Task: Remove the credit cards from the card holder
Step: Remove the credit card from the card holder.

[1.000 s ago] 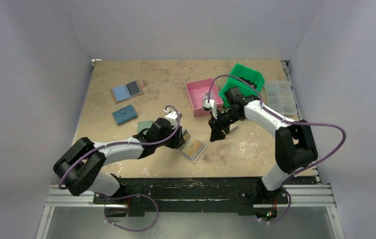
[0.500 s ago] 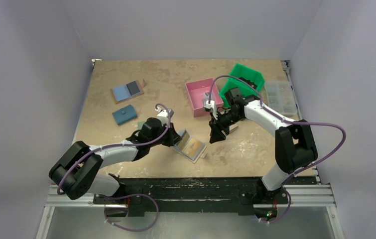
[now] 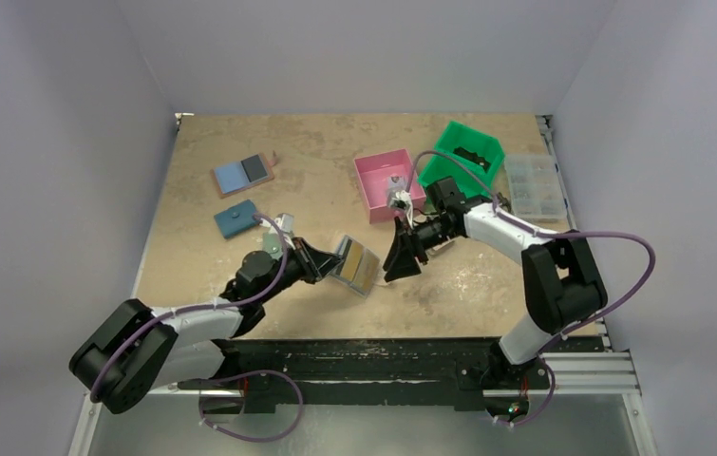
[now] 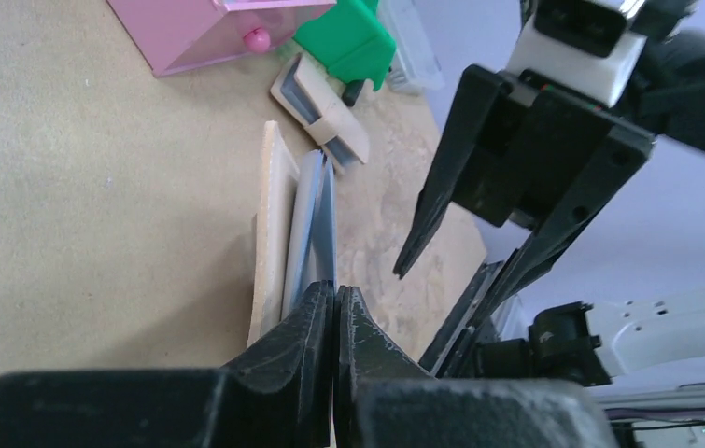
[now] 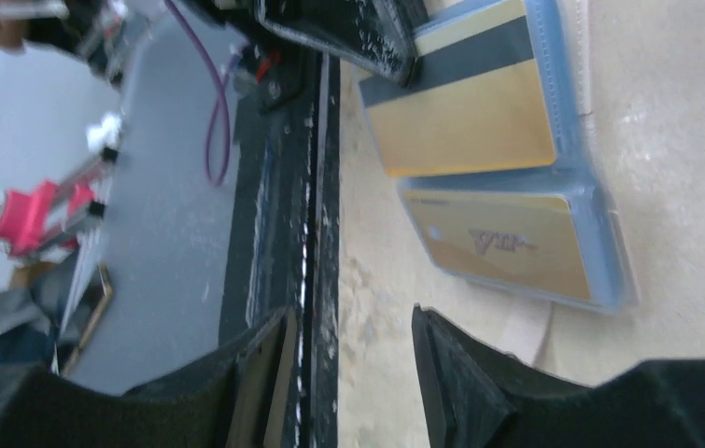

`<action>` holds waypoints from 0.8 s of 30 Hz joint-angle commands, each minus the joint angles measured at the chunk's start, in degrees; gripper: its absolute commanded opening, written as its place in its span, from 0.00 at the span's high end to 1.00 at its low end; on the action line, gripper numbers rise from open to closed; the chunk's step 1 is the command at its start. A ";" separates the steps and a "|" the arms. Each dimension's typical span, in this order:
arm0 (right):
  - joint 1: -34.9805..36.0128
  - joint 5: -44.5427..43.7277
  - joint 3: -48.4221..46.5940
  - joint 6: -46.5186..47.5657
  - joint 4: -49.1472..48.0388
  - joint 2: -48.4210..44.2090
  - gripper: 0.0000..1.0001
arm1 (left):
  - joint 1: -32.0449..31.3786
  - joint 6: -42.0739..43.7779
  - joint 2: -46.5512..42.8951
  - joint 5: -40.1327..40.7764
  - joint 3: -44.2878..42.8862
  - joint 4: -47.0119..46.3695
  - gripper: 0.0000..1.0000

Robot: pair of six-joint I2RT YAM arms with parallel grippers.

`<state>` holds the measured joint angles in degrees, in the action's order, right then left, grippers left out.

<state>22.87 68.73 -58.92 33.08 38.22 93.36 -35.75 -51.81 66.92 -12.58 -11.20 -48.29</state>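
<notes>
The card holder (image 3: 355, 264) is open and tilted up off the table. Its beige cover (image 4: 272, 219) and pale blue panels show edge-on in the left wrist view. My left gripper (image 3: 328, 263) is shut on the holder's near edge (image 4: 333, 297). In the right wrist view two gold-yellow credit cards sit in its blue-edged pockets, one with a black stripe (image 5: 465, 117) and one with script (image 5: 507, 241). My right gripper (image 3: 396, 263) is open and empty just right of the holder, its jaws (image 5: 350, 322) pointing at the lower card.
A pink box (image 3: 387, 185), a green bin (image 3: 469, 157) and a clear organiser (image 3: 535, 185) stand at the back right. A blue-and-black holder (image 3: 243, 174) and a teal wallet (image 3: 237, 218) lie at the left. A tan folded wallet (image 4: 328, 105) lies behind the held holder.
My left gripper has risen, tipping the holder up on edge. My right gripper has moved up and left, closer to the holder.
</notes>
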 commanded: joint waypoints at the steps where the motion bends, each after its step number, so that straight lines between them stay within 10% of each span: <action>1: 0.14 4.34 6.95 -28.35 -27.61 -5.85 0.42 | -0.53 -9.58 2.28 2.55 2.54 -21.25 1.00; 11: 0.02 1.77 19.78 -70.47 -68.86 -5.14 0.35 | -7.03 -13.37 11.74 12.37 2.24 -34.92 1.00; 24: -0.29 2.40 24.93 -92.87 -97.79 0.85 0.47 | -8.99 -17.93 21.28 15.44 2.88 -50.15 1.00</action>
<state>22.81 70.11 -34.83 -51.70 -47.46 92.47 -44.36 -67.07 87.00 1.69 -7.64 -80.31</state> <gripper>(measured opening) 0.546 0.030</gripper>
